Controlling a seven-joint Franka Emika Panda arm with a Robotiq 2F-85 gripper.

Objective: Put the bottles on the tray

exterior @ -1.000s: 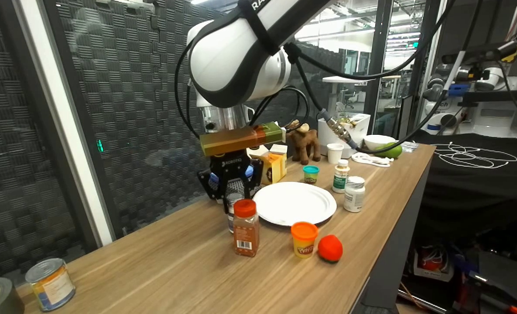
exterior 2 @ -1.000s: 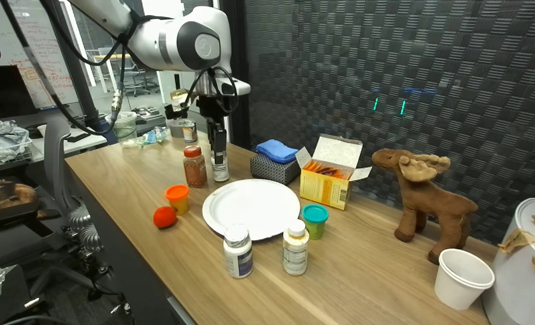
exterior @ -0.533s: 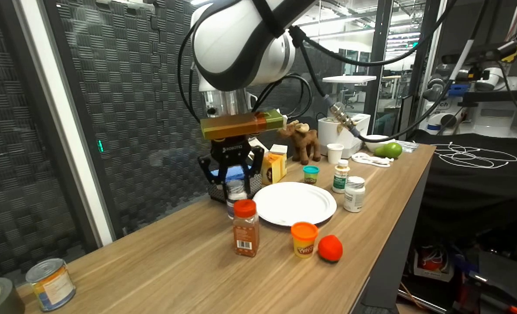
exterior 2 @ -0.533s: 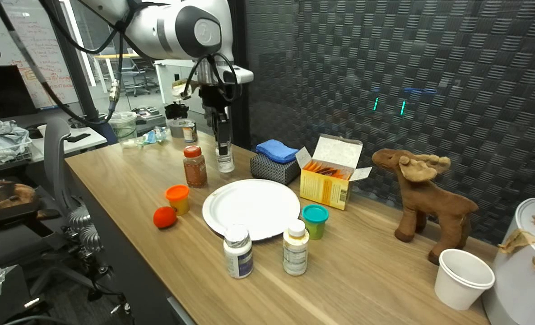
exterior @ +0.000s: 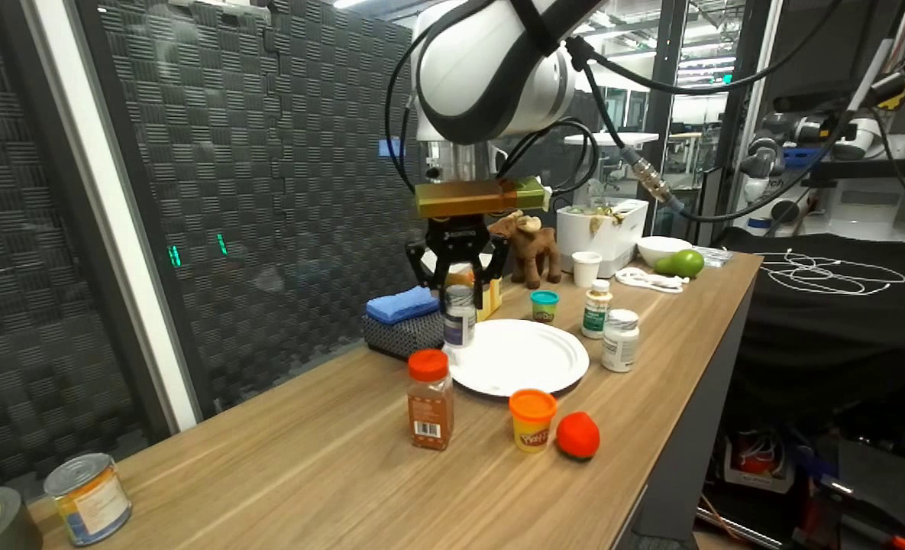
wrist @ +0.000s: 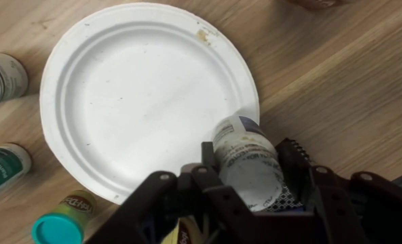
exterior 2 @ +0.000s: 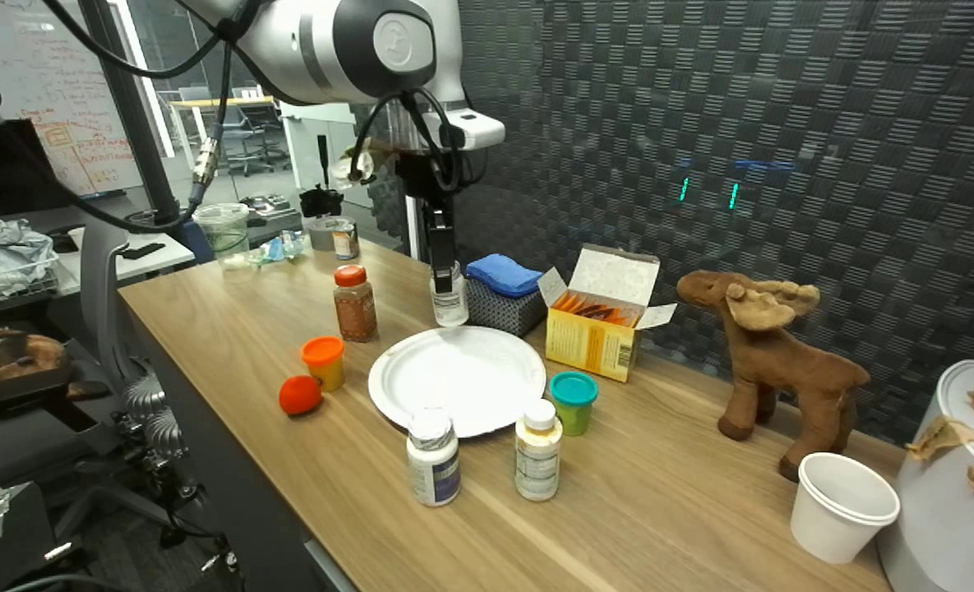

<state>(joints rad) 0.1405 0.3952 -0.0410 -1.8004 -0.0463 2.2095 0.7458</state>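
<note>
A white bottle with a dark purple label (exterior: pixel 459 327) hangs upright in my gripper (exterior: pixel 461 302), whose fingers press on both its sides. The wrist view puts this bottle (wrist: pixel 246 152) over the rim of the round white plate, the tray (wrist: pixel 146 98); its exact height above it I cannot tell. A reddish-brown bottle with a red cap (exterior: pixel 431 401) stands beside the plate, close to a short orange-lidded tub (exterior: pixel 532 420). Across the plate are two more white bottles, one green-labelled (exterior: pixel 596 309) and one squat (exterior 2: pixel 434 460). Near them sits a teal-lidded green tub (exterior 2: pixel 574 404).
Close behind the held bottle lie a patterned dark box with a blue cloth (exterior 2: pixel 503 275) and an open yellow carton (exterior 2: pixel 593 329). A red ball (exterior: pixel 578 435) rests by the table edge. A toy moose (exterior 2: pixel 782 362), paper cups (exterior 2: pixel 844 506) and a tin (exterior: pixel 89 498) stand further off.
My gripper has lifted the purple-labelled bottle from behind the red-capped one and carried it sideways to the plate's rim. The other bottles and the plate have stayed put.
</note>
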